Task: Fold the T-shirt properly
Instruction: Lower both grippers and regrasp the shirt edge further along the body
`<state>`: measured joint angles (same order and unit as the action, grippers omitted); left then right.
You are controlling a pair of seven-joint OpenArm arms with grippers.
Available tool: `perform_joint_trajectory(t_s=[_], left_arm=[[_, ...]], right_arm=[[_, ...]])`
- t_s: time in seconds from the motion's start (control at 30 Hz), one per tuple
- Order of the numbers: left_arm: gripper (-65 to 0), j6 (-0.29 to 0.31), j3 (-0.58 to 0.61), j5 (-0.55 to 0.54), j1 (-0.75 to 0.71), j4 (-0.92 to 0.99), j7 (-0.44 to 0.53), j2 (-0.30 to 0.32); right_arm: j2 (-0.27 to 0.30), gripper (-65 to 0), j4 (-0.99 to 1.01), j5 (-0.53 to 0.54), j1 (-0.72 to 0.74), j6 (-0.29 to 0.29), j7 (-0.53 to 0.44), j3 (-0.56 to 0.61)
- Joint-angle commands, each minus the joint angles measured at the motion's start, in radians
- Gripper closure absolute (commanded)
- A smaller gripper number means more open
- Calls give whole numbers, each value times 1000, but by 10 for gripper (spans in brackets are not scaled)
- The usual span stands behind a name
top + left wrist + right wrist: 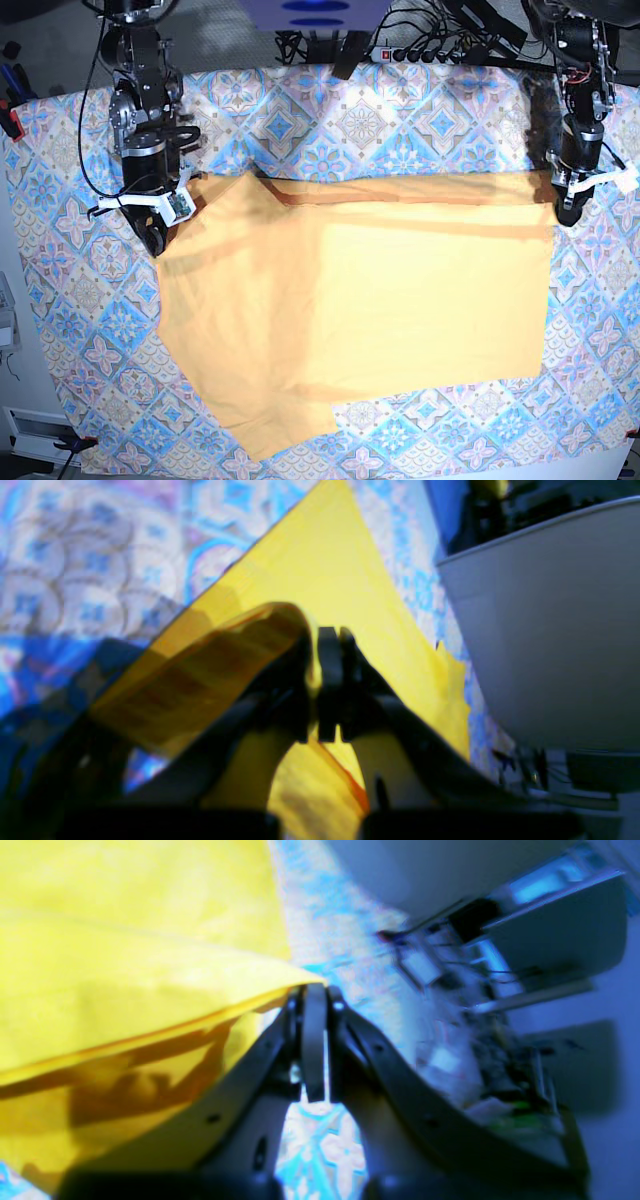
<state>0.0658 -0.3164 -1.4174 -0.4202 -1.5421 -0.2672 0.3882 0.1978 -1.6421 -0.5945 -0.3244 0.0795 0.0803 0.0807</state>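
The T-shirt (360, 300) lies spread over the patterned tablecloth (420, 120) on the surface, stretched between the two tools. The left tool (327, 645) is closed tight on a bunched yellow edge, and the right tool (312, 990) is likewise pinched shut on a corner of the cloth. A long band of fabric running between the tools looks doubled over. I judge the folding at an early stage: one lengthwise fold is under way, a sleeve at the lower left remains out, and the crosswise folds are left.
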Motion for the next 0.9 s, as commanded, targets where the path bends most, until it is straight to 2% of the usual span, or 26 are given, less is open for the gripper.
perform_joint_trajectory(t_s=[0.0,0.13,0.33,0.47,0.7,0.77,0.87], left_arm=[[0,7,-5,-1,16,16,16,16],[0,7,7,-1,97,107,-45,18],[0,7,32,7,182,167,-53,13],[0,7,84,83,243,197,-48,13],[0,7,102,174,274,199,-47,-8],[-9,7,104,195,274,199,-51,-8],[-101,7,99,208,251,199,-51,-8]], right_arm=[[4,-2,-2,-5,15,16,-23,-2],[2,-2,53,-5,60,15,-29,-2],[1,-2,148,-5,118,15,-30,29],[-1,-2,210,-5,153,15,-30,46],[-1,-12,286,-5,207,19,-24,103],[-1,-52,274,-6,202,21,-24,103],[-1,-145,260,-6,202,49,-24,98]])
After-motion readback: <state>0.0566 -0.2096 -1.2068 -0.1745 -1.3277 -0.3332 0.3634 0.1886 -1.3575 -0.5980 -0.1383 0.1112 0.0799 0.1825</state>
